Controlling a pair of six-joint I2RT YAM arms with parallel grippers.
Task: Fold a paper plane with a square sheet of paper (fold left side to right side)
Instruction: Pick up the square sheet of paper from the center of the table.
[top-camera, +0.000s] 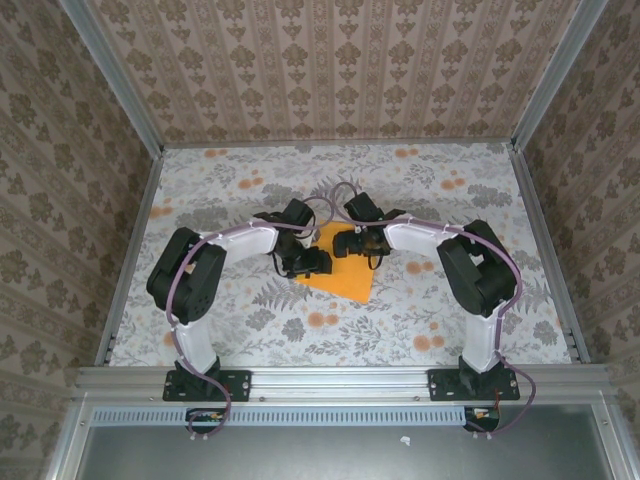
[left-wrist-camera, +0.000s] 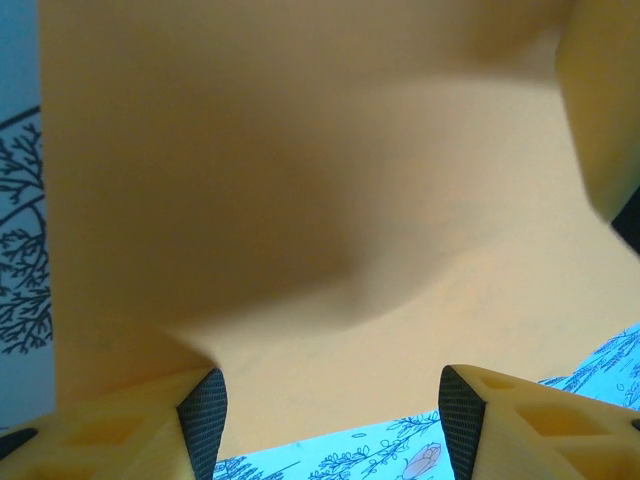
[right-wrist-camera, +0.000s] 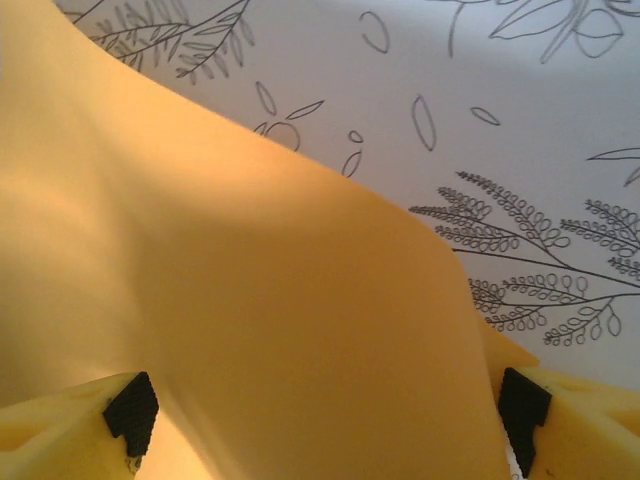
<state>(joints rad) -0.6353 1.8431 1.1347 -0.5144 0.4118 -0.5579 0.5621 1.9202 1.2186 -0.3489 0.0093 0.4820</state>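
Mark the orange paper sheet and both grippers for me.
orange paper sheet (top-camera: 345, 281): top view, bare lower part.
left gripper (left-wrist-camera: 330, 405): left wrist view, midway between fingertips.
right gripper (right-wrist-camera: 327, 408): right wrist view, midway between fingertips.

Square sheet of paper (top-camera: 345, 279) on the cloth (top-camera: 250, 322), near its centre.

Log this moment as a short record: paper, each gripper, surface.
paper: orange sheet, on the cloth, bulged up in both wrist views, not flat
left gripper: jaws apart, over the sheet's left side
right gripper: jaws apart, over the sheet's far side
surface: floral cloth
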